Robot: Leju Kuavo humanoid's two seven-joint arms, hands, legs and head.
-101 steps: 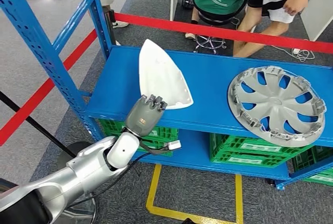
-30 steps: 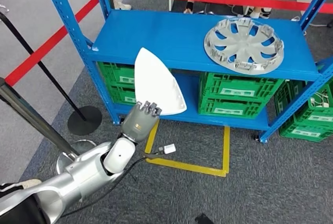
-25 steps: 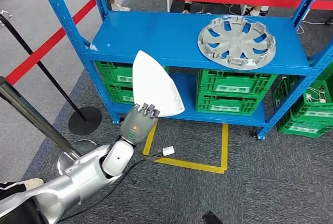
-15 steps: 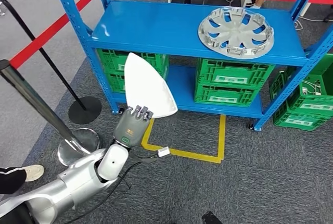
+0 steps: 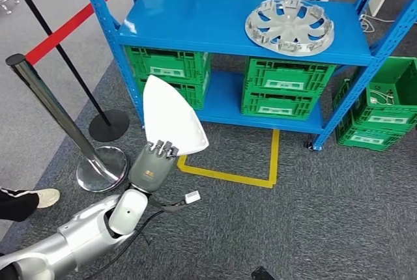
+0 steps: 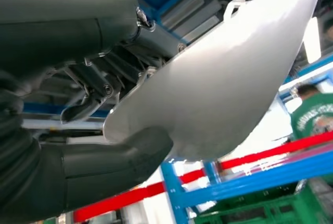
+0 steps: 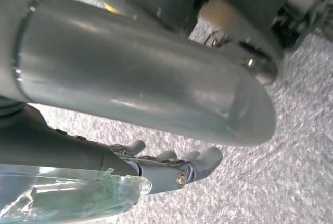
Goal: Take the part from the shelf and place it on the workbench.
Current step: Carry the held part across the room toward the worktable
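A white, flat, roughly triangular part (image 5: pixel 169 117) is off the blue shelf (image 5: pixel 206 23) and hangs over the grey carpet in front of it. My left hand (image 5: pixel 152 163) grips its near edge, fingers on top. The left wrist view shows the part's pale underside (image 6: pixel 220 78) resting against the thick thumb (image 6: pixel 102 166), with darker fingers on its other face. My right hand (image 7: pixel 173 169) hangs over the carpet, fingers loosely extended and holding nothing. The workbench lies outside these frames.
A silver wheel cover (image 5: pixel 289 26) lies on the shelf's top board. Green crates (image 5: pixel 285 88) fill the lower level and a stack of two stands at the right (image 5: pixel 388 114). A chrome stanchion (image 5: pixel 58 117) with red tape stands left. Yellow floor tape (image 5: pixel 231 177) marks the carpet. A person's shoe (image 5: pixel 42 196) is at the left edge.
My left hand lifted the white part off the shelf and keeps hold of it. The camera has backed away from the shelf, so the whole scene has shifted.
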